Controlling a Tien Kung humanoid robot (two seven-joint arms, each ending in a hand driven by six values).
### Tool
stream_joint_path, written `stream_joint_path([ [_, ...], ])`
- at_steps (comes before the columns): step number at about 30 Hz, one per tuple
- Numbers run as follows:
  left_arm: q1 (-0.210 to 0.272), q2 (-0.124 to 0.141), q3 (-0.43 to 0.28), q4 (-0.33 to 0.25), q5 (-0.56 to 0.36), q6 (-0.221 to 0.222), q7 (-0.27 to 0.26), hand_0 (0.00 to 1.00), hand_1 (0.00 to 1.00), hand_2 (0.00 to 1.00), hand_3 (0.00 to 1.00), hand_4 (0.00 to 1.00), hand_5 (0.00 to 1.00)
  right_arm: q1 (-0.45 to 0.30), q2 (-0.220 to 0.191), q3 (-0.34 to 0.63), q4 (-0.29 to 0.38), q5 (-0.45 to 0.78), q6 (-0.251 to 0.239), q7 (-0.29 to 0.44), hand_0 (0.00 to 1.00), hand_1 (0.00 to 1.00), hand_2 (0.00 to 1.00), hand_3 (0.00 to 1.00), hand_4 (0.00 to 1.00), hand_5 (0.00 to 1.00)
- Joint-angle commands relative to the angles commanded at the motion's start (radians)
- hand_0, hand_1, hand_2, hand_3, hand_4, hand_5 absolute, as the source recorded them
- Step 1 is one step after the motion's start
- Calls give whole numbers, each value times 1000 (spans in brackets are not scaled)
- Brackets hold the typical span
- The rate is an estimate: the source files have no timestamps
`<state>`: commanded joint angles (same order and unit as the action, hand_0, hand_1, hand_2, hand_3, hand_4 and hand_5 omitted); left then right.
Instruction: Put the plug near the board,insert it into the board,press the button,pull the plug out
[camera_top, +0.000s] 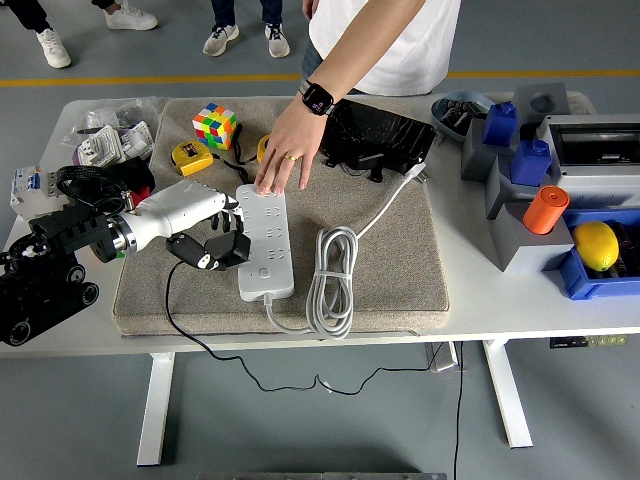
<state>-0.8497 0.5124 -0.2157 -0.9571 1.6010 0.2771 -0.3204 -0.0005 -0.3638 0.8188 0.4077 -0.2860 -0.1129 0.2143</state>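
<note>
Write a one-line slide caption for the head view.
Left hand holds the black plug beside the power strip a person's hand steadies.

At the centre of your view lies a grey mat (390, 270) with a rough, felt-like cloth surface, and on it the power strip (267, 243) is smooth white plastic with a slight sheen, its coiled cable (332, 280) a matt pale rubbery sleeve. At nine o'clock your left hand (205, 232) shows a glossy white plastic shell over matt black fingers, closed on a black plastic plug (196, 251). At twelve o'clock a crinkled, glossy black bag (385, 138) catches the light; the tabletop (480, 305) is smooth matt white.
</note>
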Motion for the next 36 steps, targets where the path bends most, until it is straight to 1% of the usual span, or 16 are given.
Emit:
stream_joint_path([
  [8,-2,-7,4,0,3,7,1,423,422,436,532,890,57,1,0,1,0,-1,0,0,710,713,713,603,998,612],
  [18,-12,-17,8,29,1,13,8,420,418,436,532,889,59,1,-1,1,1,-1,0,1,710,712,712,604,998,612],
  [28,-9,-12,11,16,-1,2,7,417,417,436,532,888,59,1,-1,4,3,-4,-1,2,709,712,711,603,998,611],
  [36,-11,-14,20,23,1,2,11,416,418,435,532,888,58,2,0,8,3,-6,-1,4,709,712,711,602,998,611],
])
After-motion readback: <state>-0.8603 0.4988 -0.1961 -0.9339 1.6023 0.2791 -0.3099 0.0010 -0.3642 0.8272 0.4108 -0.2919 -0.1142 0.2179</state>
